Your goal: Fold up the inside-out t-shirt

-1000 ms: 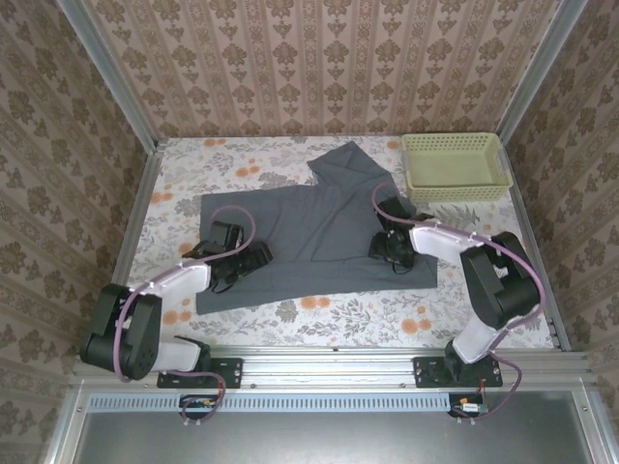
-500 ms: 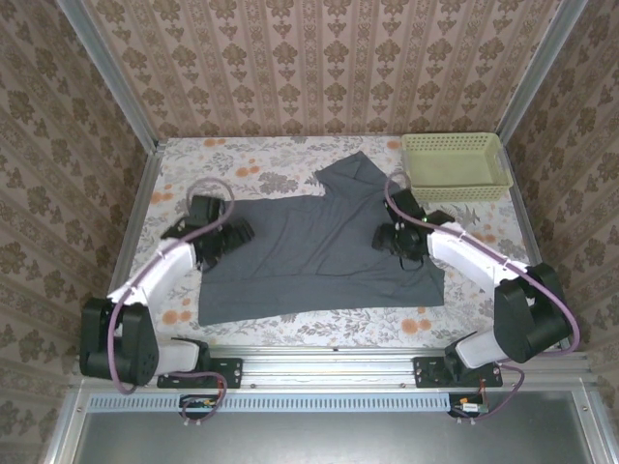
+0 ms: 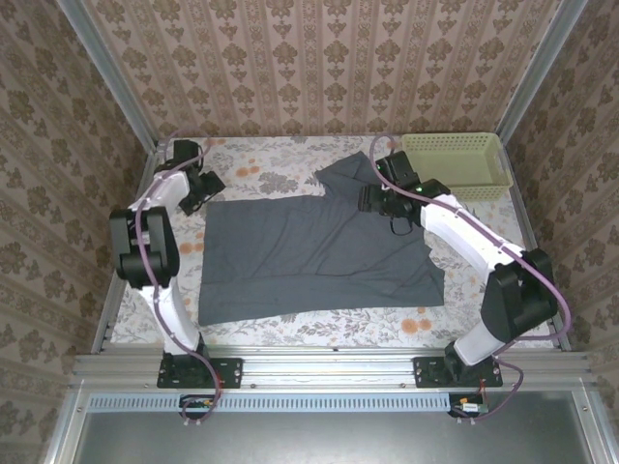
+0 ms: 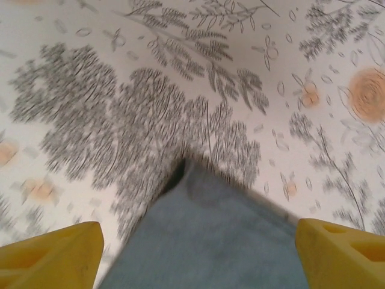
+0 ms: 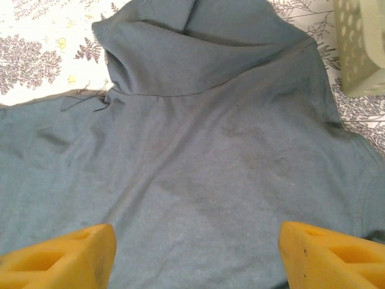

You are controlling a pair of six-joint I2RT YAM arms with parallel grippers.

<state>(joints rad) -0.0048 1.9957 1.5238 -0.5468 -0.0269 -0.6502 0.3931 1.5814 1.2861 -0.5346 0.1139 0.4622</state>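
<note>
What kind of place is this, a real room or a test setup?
Probably a robot test cell dressed like a home: patterned brown wallpaper panels in bare aluminium framing, two white robot arms bolted to a metal rail, and a dark blue-grey fabric t-shirt on a floral tablecloth.

Was a plain slate blue-grey soft fabric t-shirt point(image 3: 309, 246), lay spread mostly flat across the middle of the floral-covered table point(image 3: 251, 169), had a sleeve-like flap doubled over at its far right edge.
</note>
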